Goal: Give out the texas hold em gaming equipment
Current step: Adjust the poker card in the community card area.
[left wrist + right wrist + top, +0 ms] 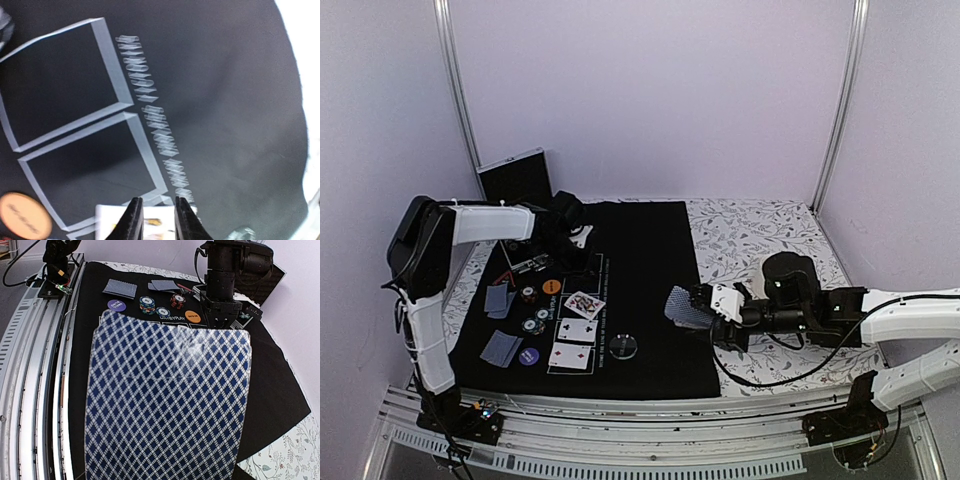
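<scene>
On the black mat [650, 250] three face-up playing cards [577, 330] lie in a column, with face-down cards [502, 348] to their left. Around them sit striped chips [538, 322], an orange disc [551, 287], a purple disc [528, 356] and a clear disc [624, 347]. My left gripper [159, 215] hovers over the printed card boxes, just above a face-up card [117, 220]. Its fingers [132, 222] stand slightly apart with nothing between them. My right gripper [705, 312] holds lattice-backed cards [167, 400] over the mat's right part. These cards hide its fingers in the right wrist view.
A dark flat box [515, 177] leans at the back left. A floral cloth [760, 240] covers the table right of the mat. A metal rail [620, 420] runs along the near edge. The left arm [222, 280] stands over the far printed card boxes.
</scene>
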Motion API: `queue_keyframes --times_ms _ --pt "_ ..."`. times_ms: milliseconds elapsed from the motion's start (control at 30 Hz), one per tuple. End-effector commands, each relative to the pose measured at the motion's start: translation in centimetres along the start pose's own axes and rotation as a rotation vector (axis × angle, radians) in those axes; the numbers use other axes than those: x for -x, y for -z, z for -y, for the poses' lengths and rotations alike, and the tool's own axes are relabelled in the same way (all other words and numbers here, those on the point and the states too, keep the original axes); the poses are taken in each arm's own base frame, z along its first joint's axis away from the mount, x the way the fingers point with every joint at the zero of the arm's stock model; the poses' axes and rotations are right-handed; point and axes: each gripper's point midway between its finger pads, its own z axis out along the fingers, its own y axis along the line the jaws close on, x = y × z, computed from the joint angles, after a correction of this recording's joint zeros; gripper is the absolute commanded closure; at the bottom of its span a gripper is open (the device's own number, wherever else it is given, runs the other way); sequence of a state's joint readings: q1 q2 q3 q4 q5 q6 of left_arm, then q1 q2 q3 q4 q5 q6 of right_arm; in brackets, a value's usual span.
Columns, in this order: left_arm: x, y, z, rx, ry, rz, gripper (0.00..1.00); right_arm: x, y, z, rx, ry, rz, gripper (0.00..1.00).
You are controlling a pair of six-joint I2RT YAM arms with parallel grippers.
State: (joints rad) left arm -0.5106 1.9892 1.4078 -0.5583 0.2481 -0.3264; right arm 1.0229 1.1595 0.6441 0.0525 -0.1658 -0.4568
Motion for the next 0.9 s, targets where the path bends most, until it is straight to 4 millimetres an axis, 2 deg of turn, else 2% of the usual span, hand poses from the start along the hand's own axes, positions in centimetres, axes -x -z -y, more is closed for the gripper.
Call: queue_keyframes --times_ms 0,167,333,400,533,633,733,867 --pt "-1.4 -2.5 -3.1 0.072 0.034 -0.064 0.78 0.7 0.7 0.2 -0.024 -0.014 0.030 0.49" --pt "-3.9 -3.1 -4.7 0.132 0.045 -0.105 0.80 0.5 0.9 0.2 -0.028 -0.022 0.028 0.48" --pt "-5.4 -1.8 -5.5 0.173 0.051 -0.093 0.80 0.6 0.9 0.4 -0.040 -0.025 0.033 0.48" --pt "-5.5 -0.6 -5.7 0.195 0.046 -0.073 0.80 0.8 0.8 0.5 -0.041 -0.026 0.042 0.49" --pt "-6.2 0.2 -6.3 0.227 0.056 -0.070 0.80 1.0 0.6 0.6 -0.039 -0.018 0.039 0.48" --pt "-5.9 0.6 -6.6 0.250 0.061 -0.050 0.80 1.1 0.6 0.6 -0.039 -0.015 0.040 0.49" --pt "-4.6 1.1 -6.3 0.253 0.054 -0.021 0.79 1.0 0.6 0.5 -0.037 -0.019 0.038 0.48" --pt "-2.3 3.1 -4.5 0.254 0.004 0.050 0.75 1.1 1.0 0.7 -0.048 -0.022 0.040 0.48"
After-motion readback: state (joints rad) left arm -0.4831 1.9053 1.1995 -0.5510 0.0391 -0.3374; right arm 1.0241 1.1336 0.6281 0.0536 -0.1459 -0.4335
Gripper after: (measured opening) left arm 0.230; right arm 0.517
